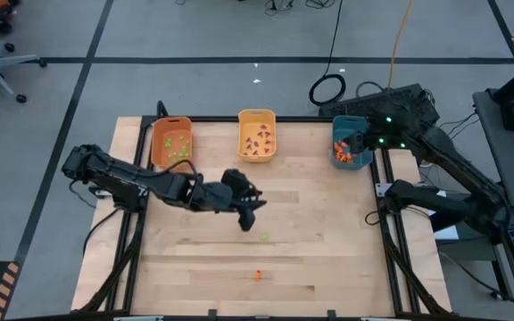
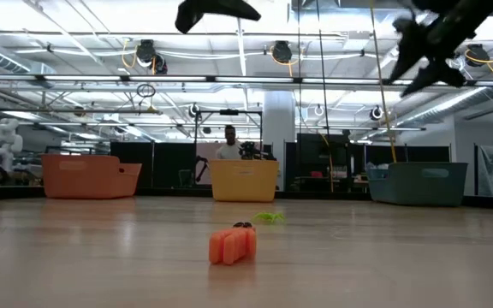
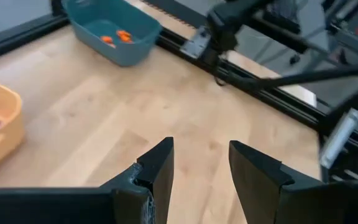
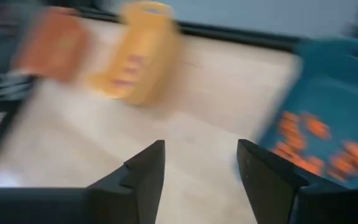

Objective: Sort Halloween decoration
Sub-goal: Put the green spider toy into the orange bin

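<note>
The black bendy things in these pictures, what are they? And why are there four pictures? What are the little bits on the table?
They are two robot arms, each ending in a two-fingered claw. The four pictures show one moment. One camera looks straight down, one sits level with the table top, and one rides on each arm's wrist.

The wooden table holds three bins at its far edge. The orange bin has green trinkets, the yellow bin has purple ones, and the teal bin has orange ones.

Two trinkets are not sorted yet: a light green trinket and an orange trinket lie loose on the table.

The left claw hovers open near the green one. The right claw hovers open near the teal bin. Neither is holding anything.
</note>
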You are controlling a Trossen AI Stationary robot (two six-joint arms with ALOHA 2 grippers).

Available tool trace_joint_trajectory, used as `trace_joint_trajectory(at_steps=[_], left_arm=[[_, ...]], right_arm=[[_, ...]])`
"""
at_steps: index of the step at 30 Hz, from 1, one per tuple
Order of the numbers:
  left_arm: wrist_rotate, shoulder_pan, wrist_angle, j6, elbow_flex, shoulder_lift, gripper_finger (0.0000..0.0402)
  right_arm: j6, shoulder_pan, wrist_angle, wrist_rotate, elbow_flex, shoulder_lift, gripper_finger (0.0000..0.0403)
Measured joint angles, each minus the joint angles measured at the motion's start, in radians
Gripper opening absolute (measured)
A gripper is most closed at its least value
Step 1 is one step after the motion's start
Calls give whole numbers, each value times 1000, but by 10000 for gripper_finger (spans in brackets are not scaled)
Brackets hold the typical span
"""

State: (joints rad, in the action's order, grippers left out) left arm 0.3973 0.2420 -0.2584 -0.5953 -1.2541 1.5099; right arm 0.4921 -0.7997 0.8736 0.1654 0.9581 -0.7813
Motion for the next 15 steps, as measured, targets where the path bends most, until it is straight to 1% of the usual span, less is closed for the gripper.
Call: trace_joint_trajectory(at_steps=[2, 4, 9, 11, 15], left_arm=[[0, 29, -3, 0, 0, 0, 154], [0, 53, -19, 0, 0, 0, 154], [0, 96, -23, -5, 0, 0, 154], [0, 108, -32, -50, 0, 0, 154], [-1, 114, -109, -221, 0, 0, 154]], right_arm=[[-3, 32, -45, 46, 0, 38, 182], [15, 66, -92, 70, 0, 61, 180], [49, 153, -176, 73, 0, 74, 179], [46, 192, -191, 73, 0, 71, 179], [46, 261, -215, 73, 0, 58, 178]])
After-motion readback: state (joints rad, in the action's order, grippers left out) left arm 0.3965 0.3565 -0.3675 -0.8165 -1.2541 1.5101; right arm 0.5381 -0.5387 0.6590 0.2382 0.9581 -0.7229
